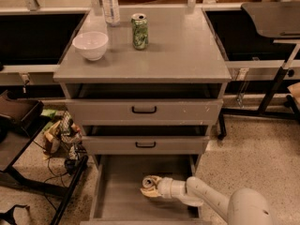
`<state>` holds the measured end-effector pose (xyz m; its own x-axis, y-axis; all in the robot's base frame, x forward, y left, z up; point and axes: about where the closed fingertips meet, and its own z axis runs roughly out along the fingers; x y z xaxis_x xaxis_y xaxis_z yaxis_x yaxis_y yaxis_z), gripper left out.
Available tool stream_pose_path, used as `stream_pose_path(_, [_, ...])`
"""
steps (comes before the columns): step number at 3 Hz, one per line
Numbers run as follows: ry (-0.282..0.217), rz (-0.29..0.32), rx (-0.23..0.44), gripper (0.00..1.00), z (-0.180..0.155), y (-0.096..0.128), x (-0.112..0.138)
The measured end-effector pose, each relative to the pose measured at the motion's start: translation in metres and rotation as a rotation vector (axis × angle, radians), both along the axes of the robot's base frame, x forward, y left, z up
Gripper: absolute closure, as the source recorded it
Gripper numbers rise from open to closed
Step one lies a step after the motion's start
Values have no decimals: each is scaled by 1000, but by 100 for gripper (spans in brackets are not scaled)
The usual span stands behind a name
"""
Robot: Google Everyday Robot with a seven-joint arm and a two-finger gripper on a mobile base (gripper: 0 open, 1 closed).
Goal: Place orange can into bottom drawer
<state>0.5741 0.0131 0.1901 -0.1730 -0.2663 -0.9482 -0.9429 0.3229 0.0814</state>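
Note:
The bottom drawer (117, 196) is pulled out at the foot of the grey cabinet, a long grey tray. The orange can (150, 183) is inside it, near its middle, its silver top facing up. My gripper (151, 187) reaches in from the lower right on a white arm and is closed around the can, low over the drawer floor. I cannot tell whether the can rests on the floor.
On the cabinet top stand a green patterned can (139, 31), a white bowl (91, 45) and a clear bottle (110, 4). Two upper drawers with black handles (144, 110) sit slightly open. Cables and clutter (63, 139) lie on the floor at left. A table leg (274, 90) stands at right.

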Motion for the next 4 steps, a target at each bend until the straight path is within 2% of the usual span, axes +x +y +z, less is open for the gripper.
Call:
stream_pose_path(1, [0, -2, 0, 81, -1, 0, 1])
stream_pose_path(4, [0, -2, 0, 11, -1, 0, 1])
